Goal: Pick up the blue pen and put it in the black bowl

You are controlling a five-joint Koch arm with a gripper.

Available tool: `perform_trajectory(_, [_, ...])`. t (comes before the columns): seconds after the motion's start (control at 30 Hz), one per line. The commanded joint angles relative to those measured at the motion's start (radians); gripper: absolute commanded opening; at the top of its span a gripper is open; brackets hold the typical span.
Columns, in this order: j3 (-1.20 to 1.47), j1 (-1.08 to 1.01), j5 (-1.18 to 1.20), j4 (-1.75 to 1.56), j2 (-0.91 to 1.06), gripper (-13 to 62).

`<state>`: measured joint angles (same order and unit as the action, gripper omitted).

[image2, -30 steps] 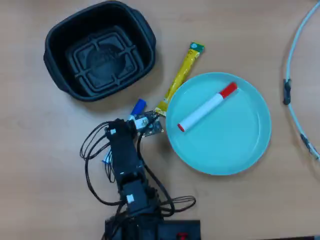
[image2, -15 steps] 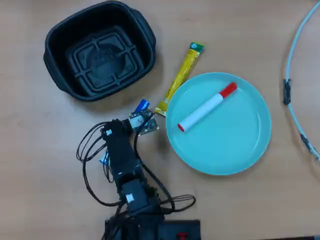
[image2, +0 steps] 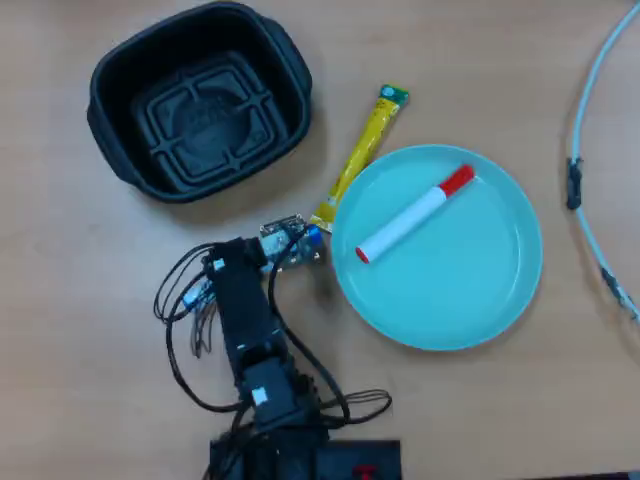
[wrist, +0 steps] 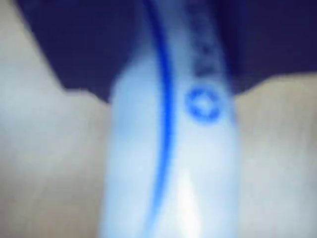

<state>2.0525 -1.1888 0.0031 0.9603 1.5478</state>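
Note:
In the overhead view the blue pen (image2: 313, 238) lies crosswise under the arm's head. Its blue cap pokes out on the right and its other end (image2: 195, 295) shows on the left of the arm. My gripper (image2: 285, 246) sits over the pen's middle, below the black bowl (image2: 205, 115), and appears shut on the pen. In the wrist view the white barrel with blue print (wrist: 171, 163) fills the picture, blurred and very close, with dark jaw shapes on either side at the top. The bowl is empty.
A teal plate (image2: 490, 300) to the right of the gripper holds a red-capped marker (image2: 415, 213). A yellow sachet (image2: 362, 155) lies between bowl and plate. A white cable (image2: 585, 190) runs along the right edge. Black wires (image2: 185, 330) loop beside the arm.
The pen has turned with the gripper: its blue cap swung right and down toward the plate, and its other end rose to the left of the arm. The arm's head barely shifted.

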Motion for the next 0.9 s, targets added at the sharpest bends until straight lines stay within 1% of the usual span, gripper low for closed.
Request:
perform_trajectory(0.0, [-0.026, 0.002, 0.190, 0.017, 0.026, -6.9])
perform_trajectory(0.23, [-0.017, -0.014, 0.222, 0.066, 0.152, -6.9])
perform_trajectory(0.37, [-0.018, -0.011, 0.334, 0.094, 0.281, -6.9])
perform_trajectory(0.6, [-0.037, -0.054, 0.337, 0.143, 0.469, -6.9])
perform_trajectory(0.73, [-0.041, -0.087, 0.330, 0.072, 0.560, -6.9])
perform_trajectory(0.87, [-0.043, -0.086, 0.308, -0.067, 0.589, -6.9])
